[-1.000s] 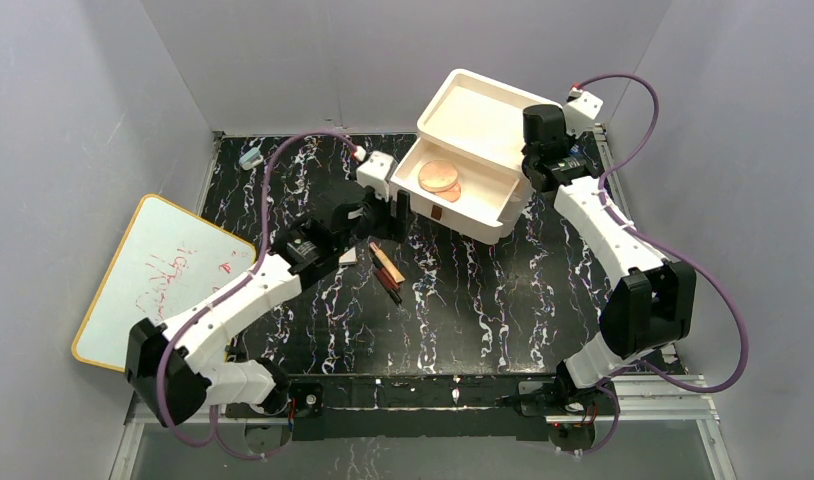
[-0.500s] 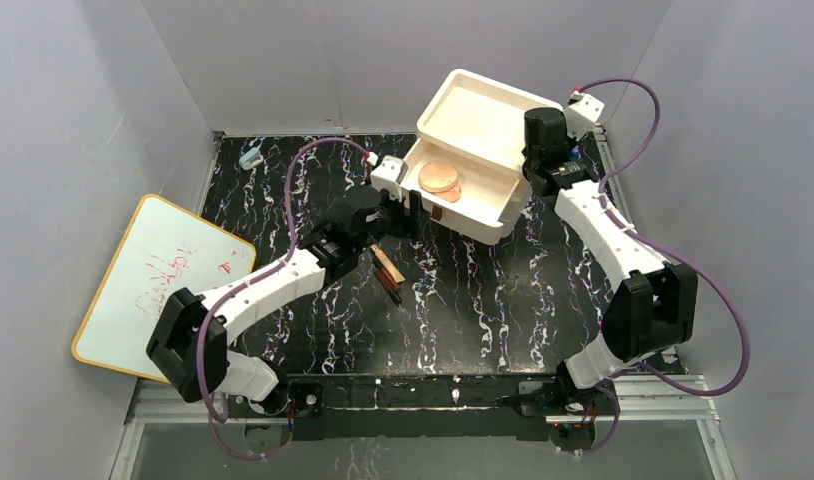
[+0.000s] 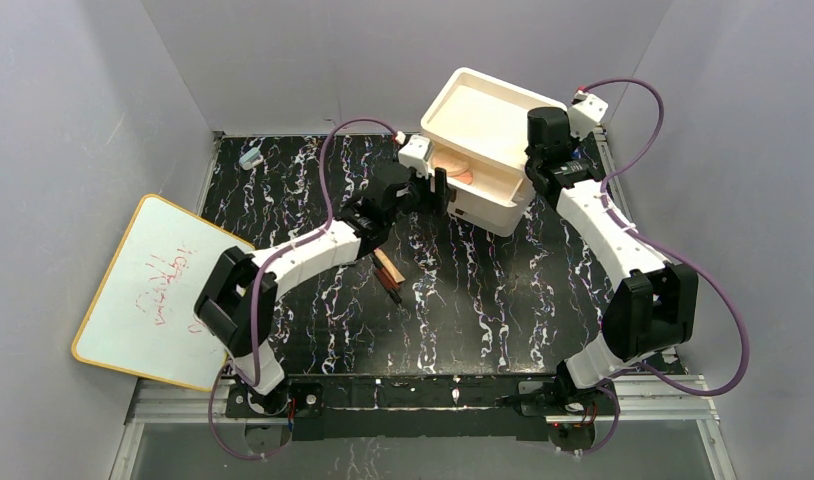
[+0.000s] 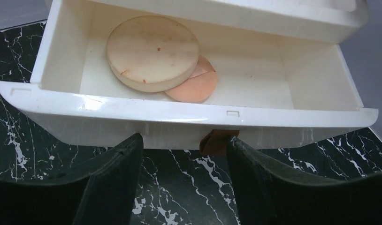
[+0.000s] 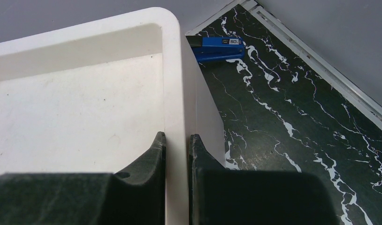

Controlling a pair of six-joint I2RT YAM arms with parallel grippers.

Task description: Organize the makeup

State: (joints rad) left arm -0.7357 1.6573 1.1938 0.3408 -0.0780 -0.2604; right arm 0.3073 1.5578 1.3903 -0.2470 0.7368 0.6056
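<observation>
We look into a robot lab cell: plain grey panels (image 3: 73, 100) box in a marble-patterned table (image 3: 483, 300), cabled arms (image 3: 603, 225) are bolted to an aluminium rail (image 3: 423, 392), and a scribbled whiteboard (image 3: 153, 290) lies alongside.

Drawer box (image 3: 483, 115) upper centre of top view, open drawer (image 4: 133, 124) sticking out toward lower left. In drawer: larger disc (image 4: 153, 52) lying partly over smaller disc (image 4: 197, 87). Pencils (image 3: 388, 272) on table (image 3: 483, 300), lower left of box. Whiteboard (image 3: 153, 285) far left, small object (image 3: 250, 157) upper left.
</observation>
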